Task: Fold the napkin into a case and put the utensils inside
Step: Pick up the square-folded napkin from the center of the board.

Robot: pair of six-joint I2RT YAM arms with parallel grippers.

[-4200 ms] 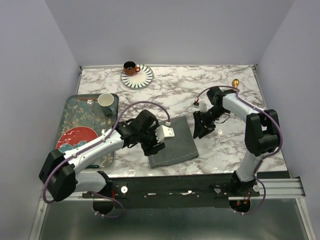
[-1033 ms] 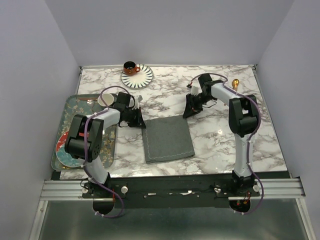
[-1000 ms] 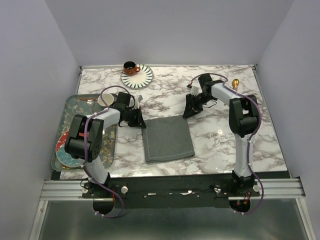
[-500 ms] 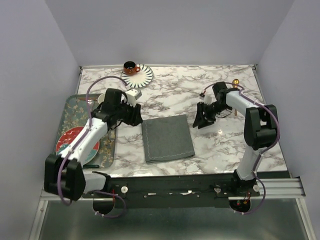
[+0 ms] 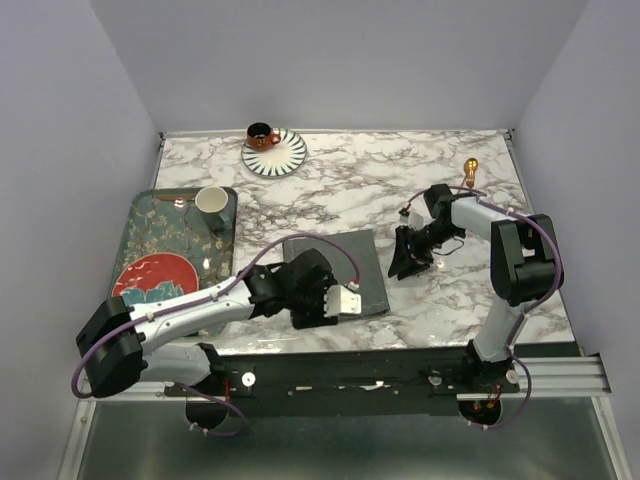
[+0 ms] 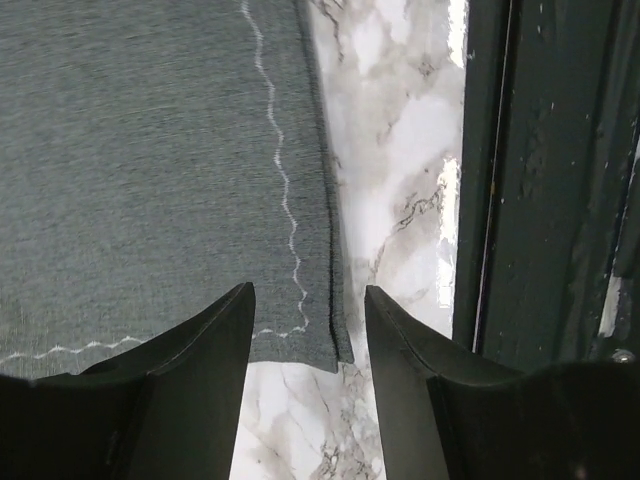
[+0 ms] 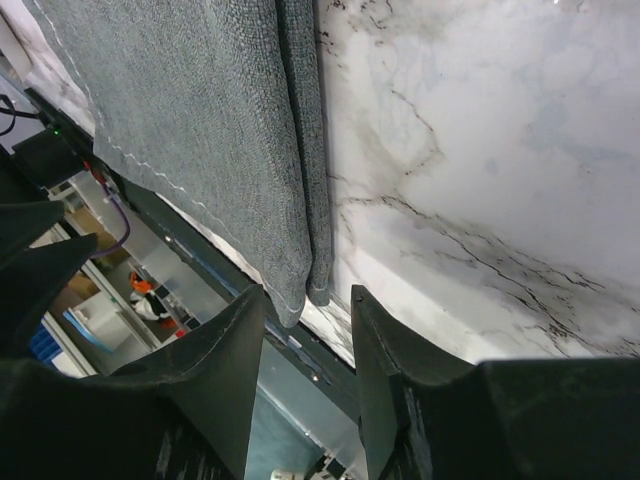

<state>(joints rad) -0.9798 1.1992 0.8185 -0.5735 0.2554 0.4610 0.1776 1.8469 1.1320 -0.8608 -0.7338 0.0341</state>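
Observation:
The dark grey napkin [image 5: 352,258] lies folded flat near the table's front edge. My left gripper [image 5: 328,306] hangs over its near part, open; in the left wrist view the napkin [image 6: 150,150] shows its stitched corner just ahead of the left gripper [image 6: 308,345], nothing held. My right gripper [image 5: 400,268] stands open beside the napkin's right edge; in the right wrist view the doubled edge of the napkin [image 7: 200,110] ends just above the right gripper [image 7: 305,345]. One gold utensil [image 5: 470,167] lies at the back right.
A patterned tray [image 5: 150,225] at the left carries a pale cup [image 5: 210,200] and a red plate [image 5: 150,275]. An orange cup on a striped saucer [image 5: 290,155] sits at the back. The dark front rail [image 6: 540,200] runs close to the napkin's corner.
My left arm swung from the napkin's far left corner to its near edge, and its gripper opened. The right gripper moved nearer along the right edge. The napkin stayed put.

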